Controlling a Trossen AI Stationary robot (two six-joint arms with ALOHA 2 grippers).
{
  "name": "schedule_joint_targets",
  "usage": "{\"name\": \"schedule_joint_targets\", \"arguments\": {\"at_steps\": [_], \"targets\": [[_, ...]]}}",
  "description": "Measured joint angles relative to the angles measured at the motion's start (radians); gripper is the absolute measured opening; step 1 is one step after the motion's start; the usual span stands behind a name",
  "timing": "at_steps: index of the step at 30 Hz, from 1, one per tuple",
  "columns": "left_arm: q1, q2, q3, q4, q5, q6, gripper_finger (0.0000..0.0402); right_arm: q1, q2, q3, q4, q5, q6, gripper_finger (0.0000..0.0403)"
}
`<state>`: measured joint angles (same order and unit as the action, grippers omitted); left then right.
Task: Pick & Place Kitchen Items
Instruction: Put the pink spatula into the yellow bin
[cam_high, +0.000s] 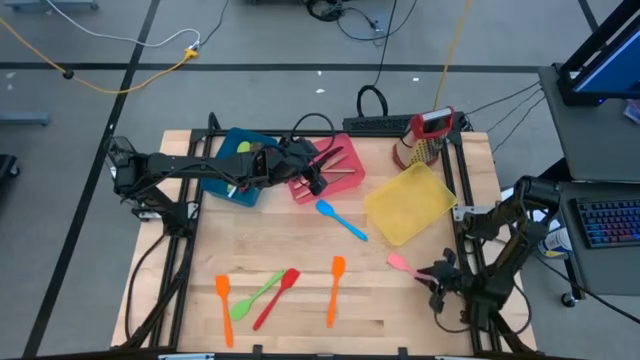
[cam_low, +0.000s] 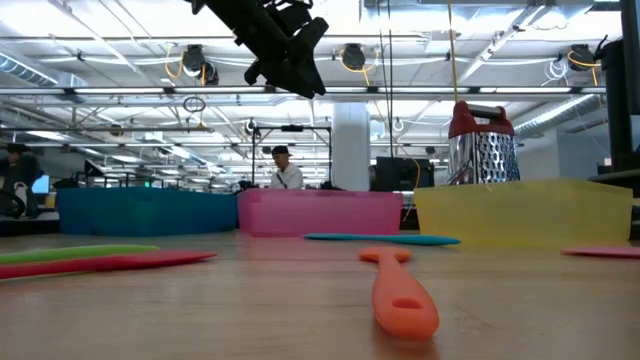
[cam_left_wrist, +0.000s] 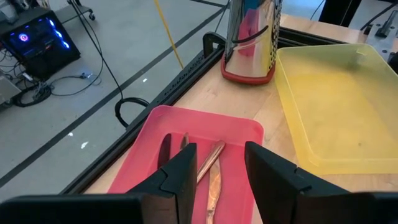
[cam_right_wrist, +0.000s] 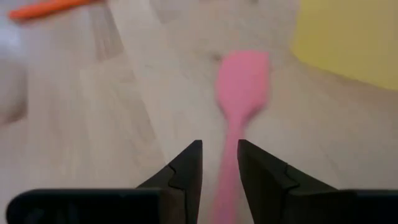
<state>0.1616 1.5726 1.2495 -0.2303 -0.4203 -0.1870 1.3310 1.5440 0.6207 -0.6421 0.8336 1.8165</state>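
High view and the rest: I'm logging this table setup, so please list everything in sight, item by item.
Bins: three; blue and pink at the table's back, yellow tilted beside them.
Cutlery: a few copper pieces, in the pink bin.
Grater: one, metal with red top, back right.
Blue spatula: one, mid-table.
Pink spatula: one, right side.
Orange utensils: two, front left and front centre.
Green and red utensils: one each, side by side, front left.
People: two, far background.
Left end effector: open, above the pink bin.
Right end effector: fingers either side of the pink spatula's handle.
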Motion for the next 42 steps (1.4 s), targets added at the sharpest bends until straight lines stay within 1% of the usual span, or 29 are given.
{"name": "schedule_joint_targets", "arguments": {"at_steps": [3, 6, 13, 15, 19, 22, 28, 33, 35, 39, 42], "targets": [[0.0, 0.0, 0.0, 0.001, 0.0, -0.006, 0.014, 0.003, -0.002, -0.058, 0.114, -0.029, -0.026, 0.0098], [0.0, 0.0, 0.0, 0.001, 0.0, -0.01, 0.014, -0.007, -0.001, -0.09, 0.179, -0.044, -0.07, 0.0098], [0.0, 0.0, 0.0, 0.001, 0.0, -0.026, 0.014, -0.06, 0.008, -0.094, 0.186, -0.053, -0.226, 0.0098], [0.0, 0.0, 0.0, 0.001, 0.0, -0.026, 0.014, -0.078, 0.025, -0.093, 0.183, -0.058, -0.227, 0.0098], [0.0, 0.0, 0.0, 0.001, 0.0, -0.026, 0.014, -0.101, 0.079, -0.094, 0.176, -0.055, -0.159, 0.0097], [0.0, 0.0, 0.0, 0.001, 0.0, -0.026, 0.014, -0.121, 0.138, -0.094, 0.176, -0.033, -0.13, 0.0084], [0.0, 0.0, 0.0, 0.002, 0.0, -0.025, 0.014, -0.149, 0.22, -0.094, 0.205, 0.012, -0.12, 0.0021], [0.0, 0.0, 0.0, 0.003, 0.0, -0.025, 0.014, -0.157, 0.234, -0.096, 0.226, 0.077, -0.099, 0.0019], [0.0, 0.0, 0.0, 0.002, 0.0, -0.025, 0.014, -0.171, 0.235, -0.095, 0.232, 0.077, -0.094, 0.002], [0.0, 0.0, 0.0, 0.003, 0.0, -0.024, 0.014, -0.204, 0.234, -0.095, 0.272, 0.09, -0.17, 0.002], [0.0, 0.0, 0.0, 0.003, 0.0, -0.024, 0.014, -0.222, 0.235, -0.096, 0.33, 0.138, -0.218, 0.0019]]}}
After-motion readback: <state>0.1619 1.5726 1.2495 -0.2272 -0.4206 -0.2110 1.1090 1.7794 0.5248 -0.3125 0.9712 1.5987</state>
